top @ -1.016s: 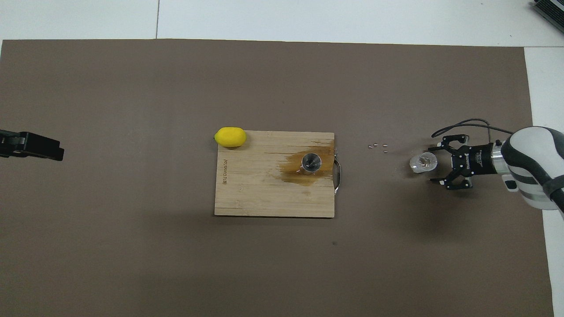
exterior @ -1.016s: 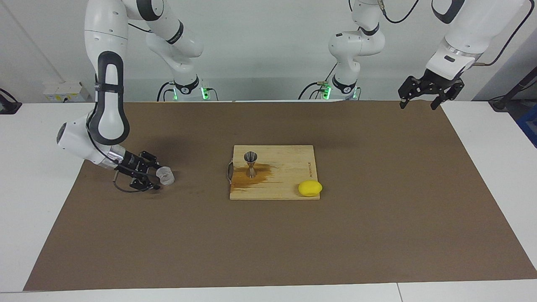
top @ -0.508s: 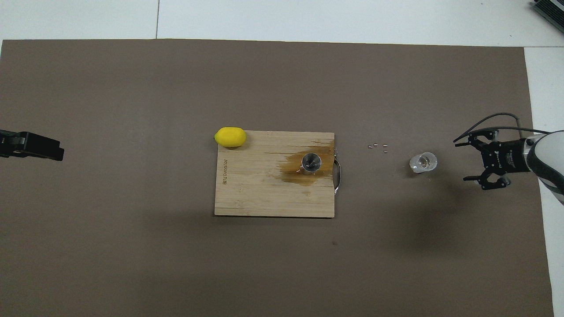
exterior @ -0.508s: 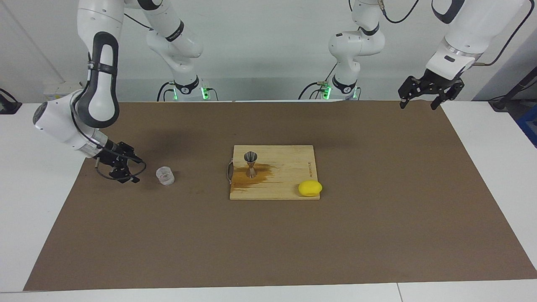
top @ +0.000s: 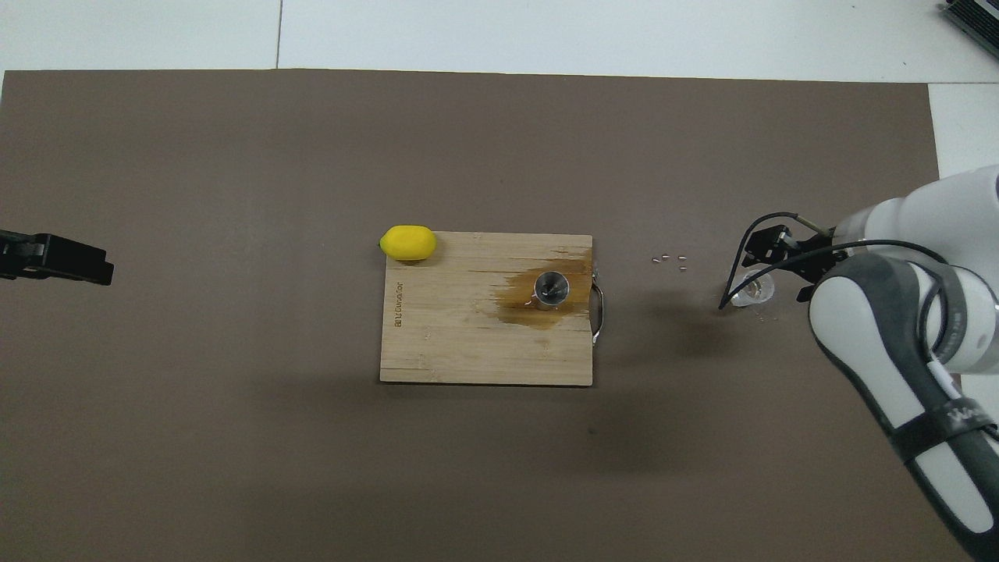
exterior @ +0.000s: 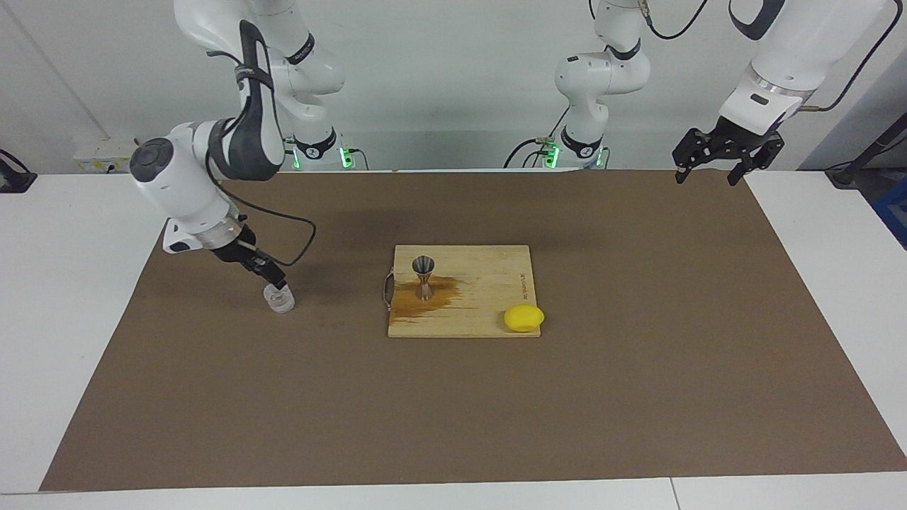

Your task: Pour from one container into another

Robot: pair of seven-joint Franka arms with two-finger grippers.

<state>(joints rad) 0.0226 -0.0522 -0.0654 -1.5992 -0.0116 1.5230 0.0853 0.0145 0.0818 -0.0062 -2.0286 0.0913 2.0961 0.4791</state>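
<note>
At left of centre in the facing view, the right gripper (exterior: 273,278) is seen jaws released, tilted down just above the rim of the upright clear glass cup (exterior: 280,299) on the brown mat. At centre frame the metal jigger (exterior: 424,276) stands on the stained cutting board (exterior: 489,283); the left gripper (exterior: 716,159), also released, is parked at upper right, so the right arm is judged far nearer the cup.

A wooden cutting board (exterior: 489,312) lies on the brown mat (exterior: 453,411) at the table's middle, well apart from both grippers, its metal handle (exterior: 387,288) on the edge toward the right gripper. A brown wet stain (exterior: 443,294) spreads over the board's handle end. A yellow lemon (exterior: 524,318) rests at the board's corner toward the left gripper. A few tiny light specks (top: 670,260) lie on the mat between the handle and the right gripper.
</note>
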